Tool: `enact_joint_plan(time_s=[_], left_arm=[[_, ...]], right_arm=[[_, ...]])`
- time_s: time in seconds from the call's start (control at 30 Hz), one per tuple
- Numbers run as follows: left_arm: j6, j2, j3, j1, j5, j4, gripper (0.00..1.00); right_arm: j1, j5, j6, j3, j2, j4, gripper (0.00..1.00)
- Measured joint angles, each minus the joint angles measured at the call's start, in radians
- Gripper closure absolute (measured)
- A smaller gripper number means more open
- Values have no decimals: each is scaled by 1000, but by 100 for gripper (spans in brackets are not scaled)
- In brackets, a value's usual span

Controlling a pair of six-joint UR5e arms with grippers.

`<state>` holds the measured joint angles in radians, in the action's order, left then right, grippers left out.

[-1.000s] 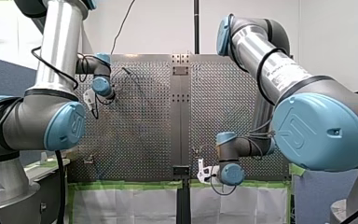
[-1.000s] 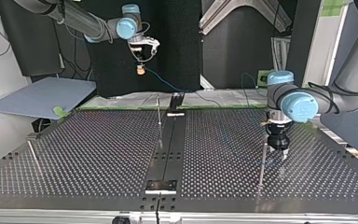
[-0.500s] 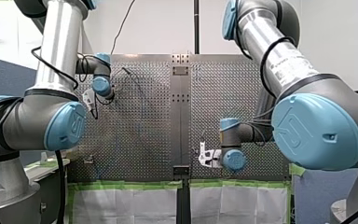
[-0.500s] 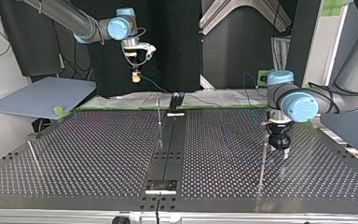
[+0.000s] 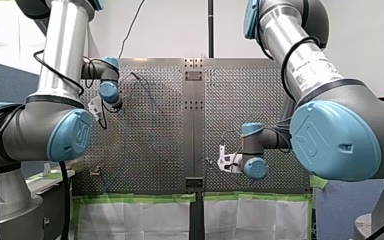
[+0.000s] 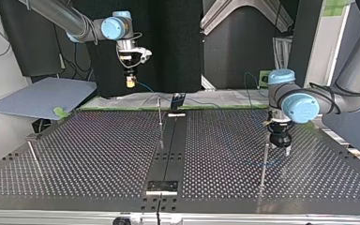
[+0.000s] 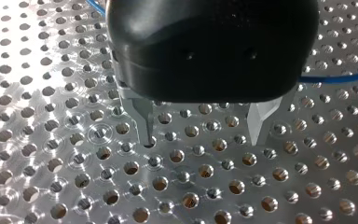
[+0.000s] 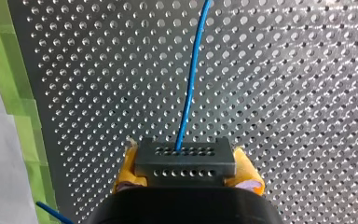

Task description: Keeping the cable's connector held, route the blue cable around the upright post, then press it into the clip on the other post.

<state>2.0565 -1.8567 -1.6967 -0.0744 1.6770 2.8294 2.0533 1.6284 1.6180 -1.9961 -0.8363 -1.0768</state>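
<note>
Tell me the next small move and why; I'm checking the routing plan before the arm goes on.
Probably lower my right pincer toward the table beside the thin centre post. It is shut on the connector but seems higher than the post's top, so the blue cable cannot wrap it yet. My left pincer is open, holding nothing.

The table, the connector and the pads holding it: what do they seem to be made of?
The table looks like metal with a shiny finish: its perforated plate glints. The connector seems matte dark grey plastic: a moulded block with rows of small holes. The pads of my right gripper look like soft yellow rubber or foam; they bulge beside it.
</note>
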Motion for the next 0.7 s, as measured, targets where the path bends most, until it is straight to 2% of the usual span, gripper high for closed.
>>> enact_joint_plan(time_s=[0.33, 0.5, 0.7], left_arm=[[81, 0, 0, -5, -12, 23, 0], [124, 0, 0, -10, -23, 21, 0], [177, 1, 0, -26, -66, 11, 0]], right_arm=[[-6, -2, -4, -16, 65, -64, 100], [-6, -4, -6, -16, 79, -71, 100], [-4, -6, -9, -16, 82, -72, 100]])
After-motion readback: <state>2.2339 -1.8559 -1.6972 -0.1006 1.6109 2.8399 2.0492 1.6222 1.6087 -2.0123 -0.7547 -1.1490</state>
